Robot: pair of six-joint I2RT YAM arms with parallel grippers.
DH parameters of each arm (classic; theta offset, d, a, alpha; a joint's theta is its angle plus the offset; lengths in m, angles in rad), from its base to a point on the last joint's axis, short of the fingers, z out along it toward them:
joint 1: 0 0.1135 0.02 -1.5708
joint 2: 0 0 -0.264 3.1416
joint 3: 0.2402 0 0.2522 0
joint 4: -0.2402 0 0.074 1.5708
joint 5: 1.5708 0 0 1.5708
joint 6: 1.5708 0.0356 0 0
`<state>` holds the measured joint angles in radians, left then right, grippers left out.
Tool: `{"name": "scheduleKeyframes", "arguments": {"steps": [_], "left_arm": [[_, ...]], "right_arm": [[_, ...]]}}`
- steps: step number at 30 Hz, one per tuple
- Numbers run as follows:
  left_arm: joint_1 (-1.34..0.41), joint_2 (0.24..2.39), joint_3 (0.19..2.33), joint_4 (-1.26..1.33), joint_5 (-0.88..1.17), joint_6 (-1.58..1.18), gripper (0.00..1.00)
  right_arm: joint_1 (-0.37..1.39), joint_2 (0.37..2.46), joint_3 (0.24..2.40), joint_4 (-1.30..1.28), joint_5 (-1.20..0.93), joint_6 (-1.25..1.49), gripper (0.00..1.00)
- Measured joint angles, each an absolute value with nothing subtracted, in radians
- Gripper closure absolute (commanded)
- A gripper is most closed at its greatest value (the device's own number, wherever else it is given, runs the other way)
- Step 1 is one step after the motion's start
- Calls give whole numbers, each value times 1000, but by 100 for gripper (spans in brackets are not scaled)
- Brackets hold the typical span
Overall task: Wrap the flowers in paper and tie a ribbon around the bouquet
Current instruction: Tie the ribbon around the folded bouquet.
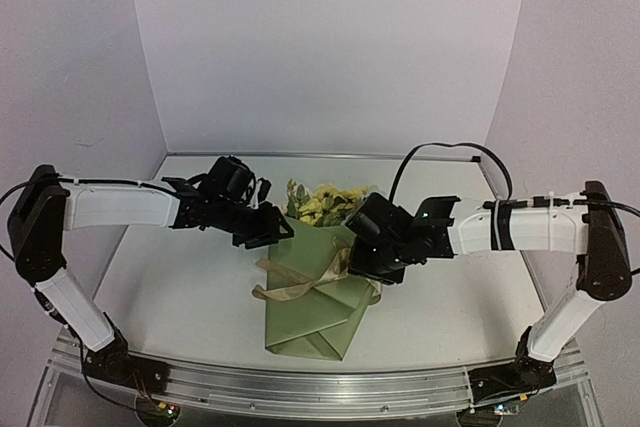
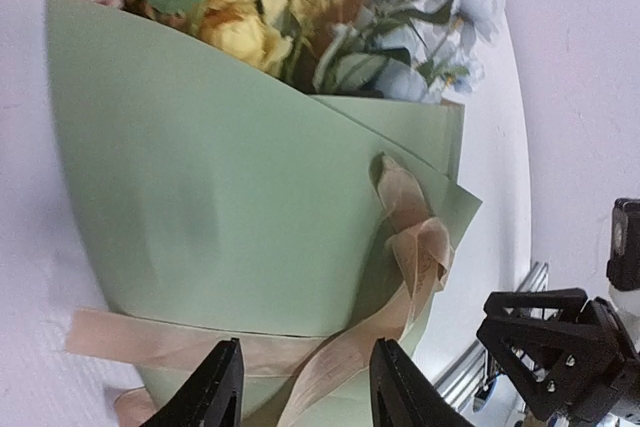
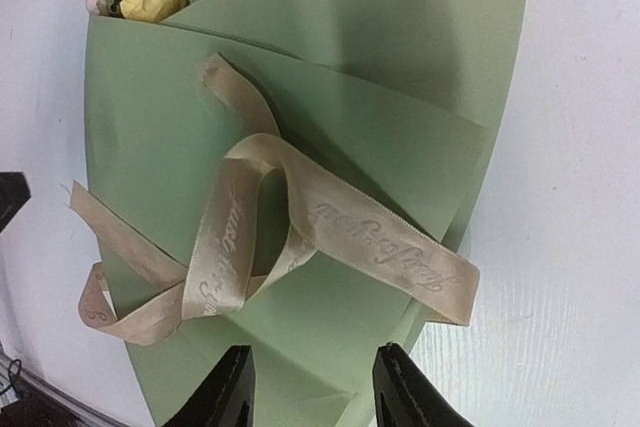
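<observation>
Far left: bare table, nothing of the task out there.

Next, left gripper at the upper left edge of the bouquet. Jaws parted, nothing clamped. In its wrist view, hovering right over the ribbon band across the lower paper. Looks placed to pin or pinch that strand and keep the wrap from springing. Contact with the paper: cannot tell.

Centre: bouquet lying flat mid-table between both arms, blooms pointing away from the bases.
- Flowers poking out of the far end of the cone, yellow and pale blue.
- Paper folded into overlapping flaps, olive side out, folded foot toward the near edge.
- Ribbon round the middle of the cone, crossed into one loose loop, tails out to either side. No tight bow visible.

Reads as wrapped, tie only roughly done. Judgement, not certain.

Right: right gripper against the right side of the bouquet, close to the loop. Jaws apart and empty in its wrist view, looking down on the loop and the lettered tail. Probably parked there for grabbing a tail and pulling the knot snug.

Risk: slick ribbon plus springy paper, so flaps likely to open with any slack.
</observation>
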<state>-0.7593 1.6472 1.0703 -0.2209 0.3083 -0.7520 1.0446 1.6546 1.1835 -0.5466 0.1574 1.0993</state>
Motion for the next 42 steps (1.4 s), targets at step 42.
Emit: {"name": "scheduleKeyframes", "arguments": {"steps": [42], "left_arm": [[-693,1644,834,-97,166,-943,48]], "right_arm": [[1010,1864,1303,-562,155,1314,72]]}}
